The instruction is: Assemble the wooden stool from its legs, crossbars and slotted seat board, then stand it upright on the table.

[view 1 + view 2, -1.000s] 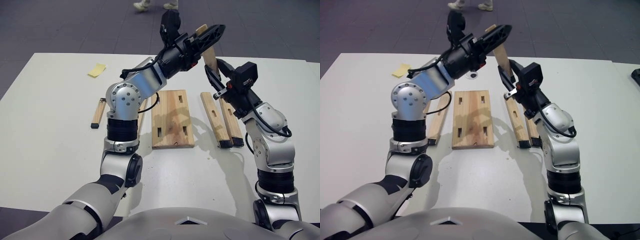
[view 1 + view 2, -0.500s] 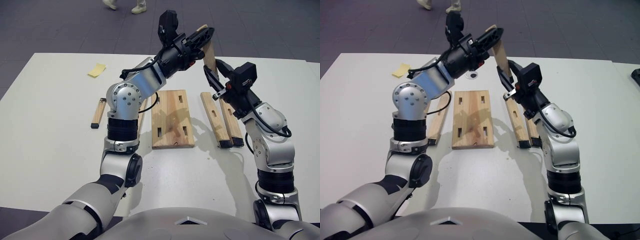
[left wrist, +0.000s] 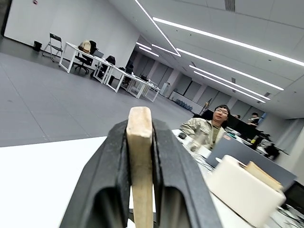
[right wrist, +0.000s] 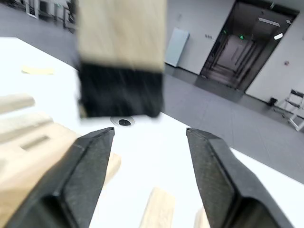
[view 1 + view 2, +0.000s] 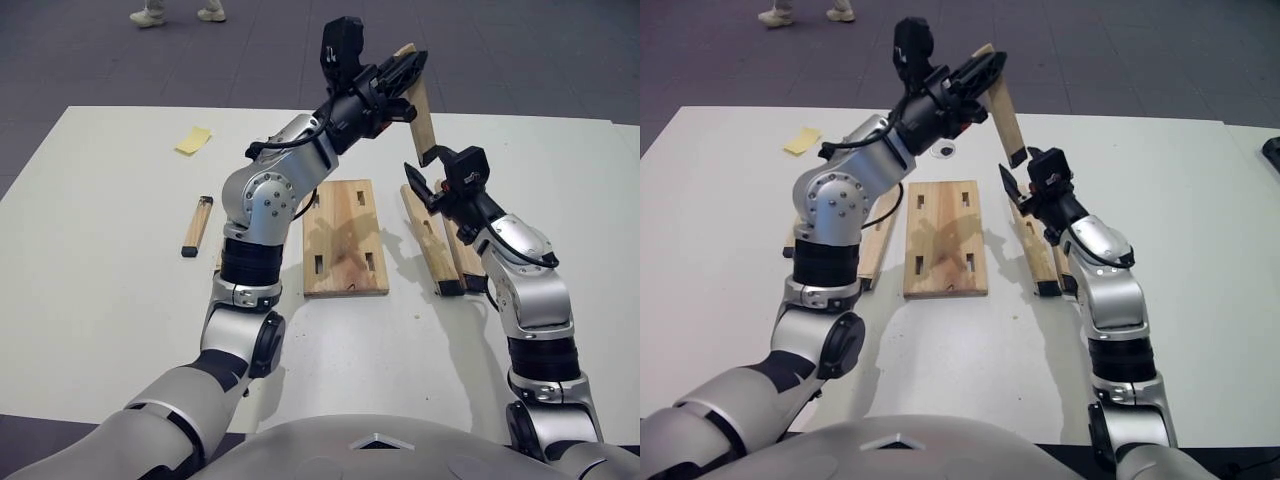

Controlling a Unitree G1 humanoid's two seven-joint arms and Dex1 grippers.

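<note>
Left gripper (image 5: 408,68): you grip the crossbar (image 5: 420,115) tight, raised over the table's (image 5: 100,200) far side.
Right gripper (image 4: 149,134): spread wide, just below that crossbar's black end.
Seat board (image 5: 345,235): flat at mid-table.

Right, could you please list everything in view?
Table: one, white.
Seat board: one, pale wood, flat mid-table.
Held crossbar: one, pale wood, black-tipped, raised beyond the board.
Lying legs: two, pale wood, right of board.
Slat: count unclear, pale wood, left of board, partly behind arm.
Short stick: one, pale wood, left side.
Sticky note: one, yellow, far left side.
Left end effector: black, shut on held crossbar.
Right end effector: black, open, below its tip.
</note>
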